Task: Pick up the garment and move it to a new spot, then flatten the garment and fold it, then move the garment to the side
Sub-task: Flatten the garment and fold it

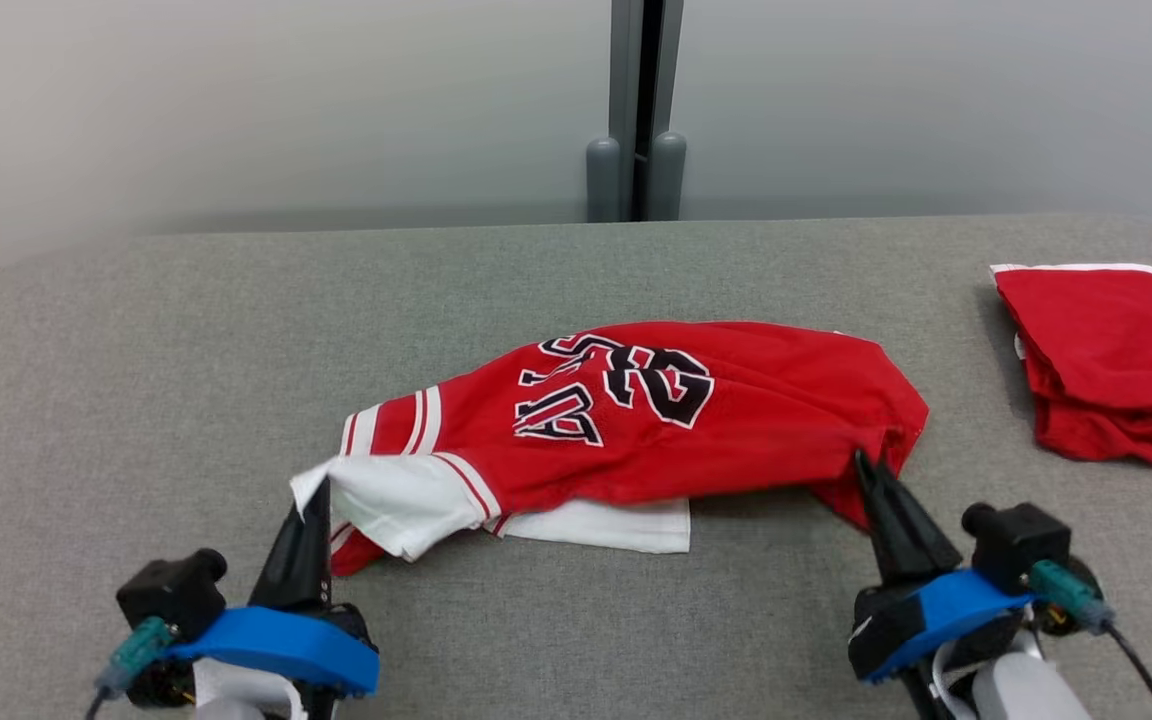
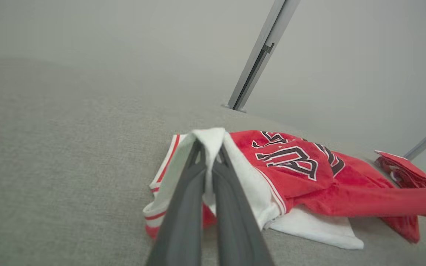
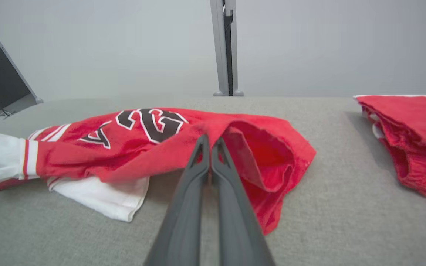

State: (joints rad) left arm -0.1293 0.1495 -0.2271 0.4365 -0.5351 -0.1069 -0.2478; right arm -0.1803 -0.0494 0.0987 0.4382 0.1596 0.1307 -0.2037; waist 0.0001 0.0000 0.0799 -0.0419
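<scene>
A red garment (image 1: 636, 410) with black lettering and white trim lies rumpled in the middle of the grey table (image 1: 136, 380). My left gripper (image 1: 308, 495) is shut on the garment's white corner (image 2: 209, 142) at its near left, which is lifted a little. At the near right my right gripper (image 1: 861, 462) is shut on the red edge (image 3: 213, 129) of the garment. The cloth still lies on the table between the two grips, and the left wrist view shows the red fabric (image 2: 383, 203) reaching off to the right.
A second red cloth (image 1: 1111, 365), folded with a white edge, lies at the table's right side. A grey post (image 1: 636, 110) stands behind the table's far edge against a pale wall. Bare table surface stretches to the left and near front.
</scene>
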